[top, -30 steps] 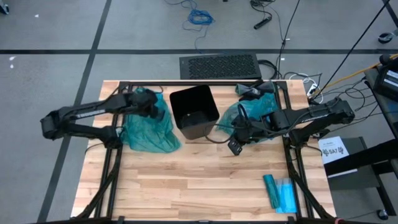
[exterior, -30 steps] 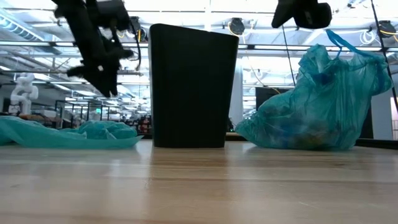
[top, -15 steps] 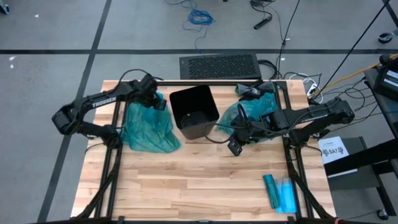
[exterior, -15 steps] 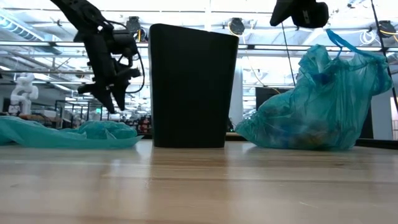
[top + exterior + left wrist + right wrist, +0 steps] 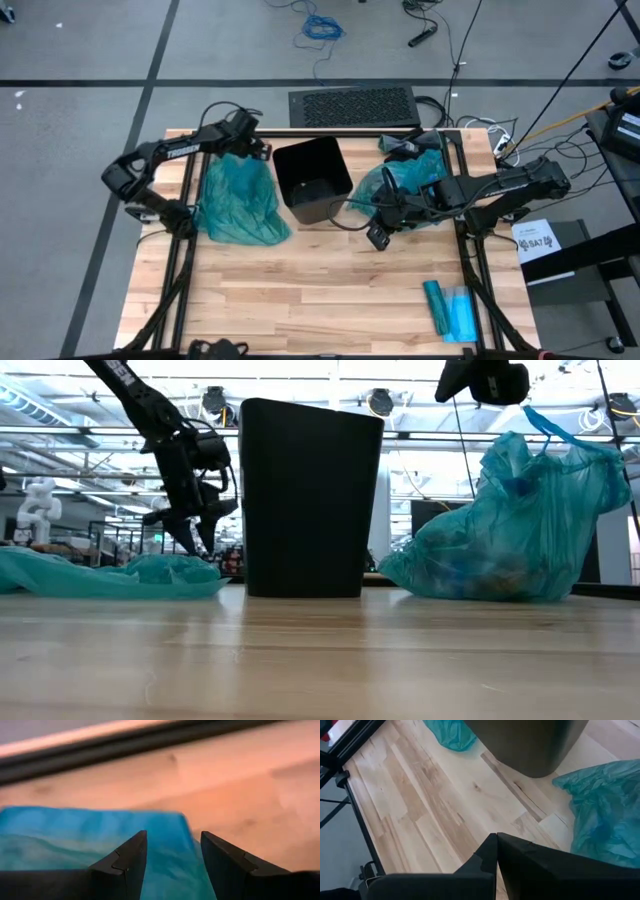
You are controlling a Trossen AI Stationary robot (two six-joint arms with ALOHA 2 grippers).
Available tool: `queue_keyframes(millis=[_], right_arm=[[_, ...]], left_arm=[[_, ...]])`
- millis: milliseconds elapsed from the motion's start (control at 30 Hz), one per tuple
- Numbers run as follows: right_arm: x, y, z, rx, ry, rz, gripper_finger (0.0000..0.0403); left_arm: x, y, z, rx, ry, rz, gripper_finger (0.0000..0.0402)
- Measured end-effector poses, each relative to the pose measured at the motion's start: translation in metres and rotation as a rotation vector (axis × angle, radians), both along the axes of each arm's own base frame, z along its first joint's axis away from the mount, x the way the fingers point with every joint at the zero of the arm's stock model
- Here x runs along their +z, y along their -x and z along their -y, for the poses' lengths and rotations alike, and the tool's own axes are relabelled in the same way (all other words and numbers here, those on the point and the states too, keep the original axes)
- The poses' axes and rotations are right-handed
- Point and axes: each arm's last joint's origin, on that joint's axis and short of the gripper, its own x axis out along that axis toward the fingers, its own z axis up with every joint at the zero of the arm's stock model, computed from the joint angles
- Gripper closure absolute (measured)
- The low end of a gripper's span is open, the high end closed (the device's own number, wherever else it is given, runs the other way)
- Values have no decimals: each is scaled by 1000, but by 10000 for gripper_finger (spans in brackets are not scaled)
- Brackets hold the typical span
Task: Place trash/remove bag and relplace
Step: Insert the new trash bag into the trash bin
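Observation:
A black bin (image 5: 312,180) stands upright at the table's far middle. To its left an empty teal bag (image 5: 238,200) lies flat and crumpled on the wood. My left gripper (image 5: 248,140) hovers open just over that bag's far corner (image 5: 170,827), close beside the bin (image 5: 310,500), and touches nothing. To the bin's right sits a bulging teal bag (image 5: 505,525), its gathered top up. The trash is hidden inside it, apart from dim shapes through the plastic. My right gripper (image 5: 496,839) hangs shut above the table in front of the full bag (image 5: 405,185), holding nothing.
A flat blue-teal packet (image 5: 450,308) lies near the table's front right corner. Black frame rails (image 5: 180,270) run along both sides of the table. Bare wood (image 5: 320,290) spreads between the bin and the near edge. A dark cloth (image 5: 405,145) lies behind the full bag.
My left gripper has swung from over the middle of the flat bag toward the table's far edge and the bin, sinking as it went. It now hangs low over the bag's far corner. The bag, the bin and my right arm have kept still.

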Motion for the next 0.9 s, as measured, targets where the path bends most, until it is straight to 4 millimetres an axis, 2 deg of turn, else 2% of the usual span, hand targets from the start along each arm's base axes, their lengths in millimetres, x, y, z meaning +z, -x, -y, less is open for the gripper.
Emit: queue_keyframes(millis=[233,500,633,733,900], right_arm=[[0,0,0,-14,-12,5,403],[0,0,0,-23,-18,6,403],[0,0,0,-33,-25,7,403],[0,0,0,-46,-31,8,403],[0,-1,1,-60,-14,14,403]], left_arm=[[-7,7,-23,104,-23,-77,219],[-51,4,-29,91,150,-151,219],[-66,0,-31,78,231,-113,222],[-71,-4,-29,55,269,-102,255],[-68,-15,-18,-39,297,-80,381]])
